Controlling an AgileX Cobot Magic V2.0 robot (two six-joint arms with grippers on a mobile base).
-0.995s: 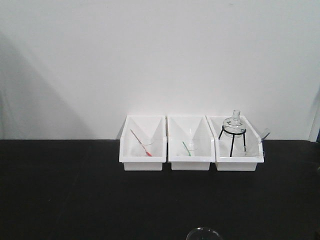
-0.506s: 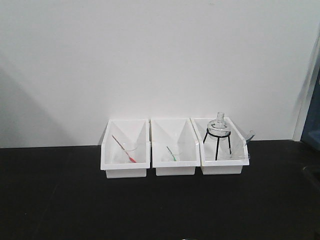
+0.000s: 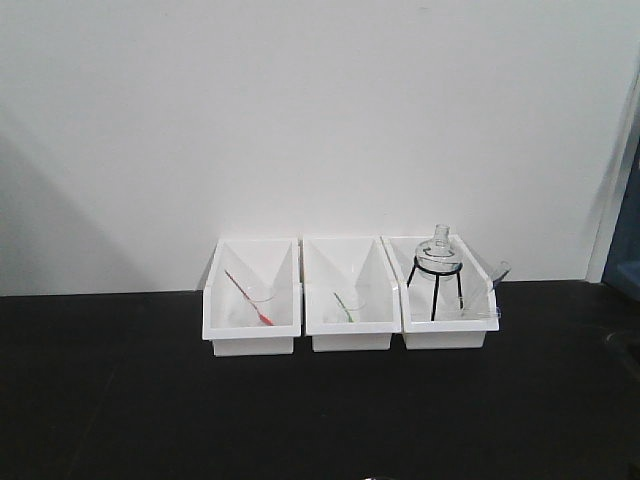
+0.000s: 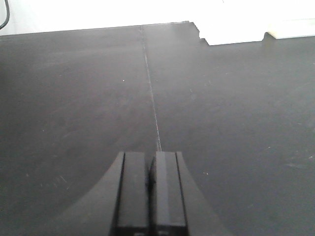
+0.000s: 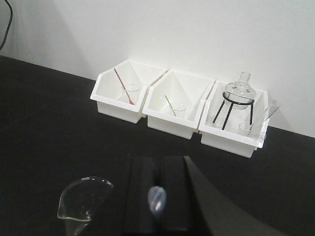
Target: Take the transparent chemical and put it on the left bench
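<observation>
I read this as the step before the grasp. My right end effector [image 5: 156, 160] has its fingers pressed all but together, with a pale bluish blur on their seam but nothing held between them. The transparent chemical [image 5: 83, 201] sits just beside those fingers, on the near side of the row of white bins [image 3: 350, 341] and well short of it. There is no contact yet. The glass is standing on the worktop and not carried, however large and close it looks. My left end effector [image 4: 150, 153] is fully closed on nothing, low over the bare worktop [image 3: 120, 400], nearer than the bins and off to their left. Next I would open the right fingers and bring the right arm to the standing glass until it is between them. Only then would I ease the fingers shut and lift the glass clear without tipping it. I would keep well away from the bins, where the glasses with the red pipette [image 5: 123, 84] and the green pipette [image 5: 170, 104] are look-alikes.
</observation>
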